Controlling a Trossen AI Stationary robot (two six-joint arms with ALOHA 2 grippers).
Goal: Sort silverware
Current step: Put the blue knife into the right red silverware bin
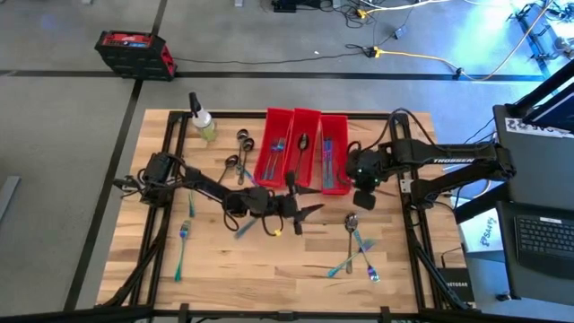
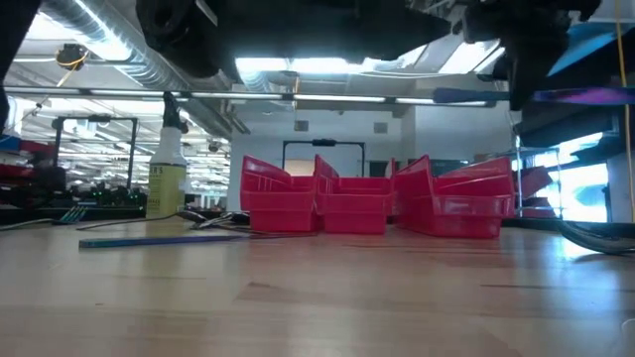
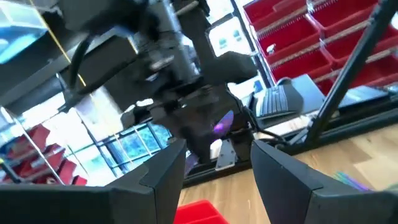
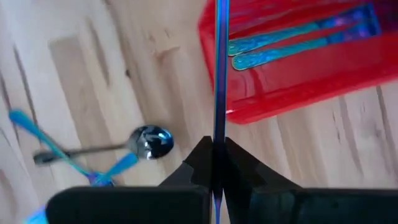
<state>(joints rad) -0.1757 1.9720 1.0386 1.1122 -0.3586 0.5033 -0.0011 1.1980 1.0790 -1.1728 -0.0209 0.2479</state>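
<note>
Two end effectors: right end effector (image 4: 214, 163) pinching thin iridescent blue knife (image 4: 219, 74) above red plastic bin (image 4: 292, 84); left end effector (image 1: 303, 213) spread, empty, over bare wooden tabletop (image 1: 269, 260).

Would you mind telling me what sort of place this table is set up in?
Most likely a robotics lab or workshop. The low view shows exposed ceiling ducts and shelving racks behind the red bins; the high view shows cables across the floor and a laptop beside the table.
</note>
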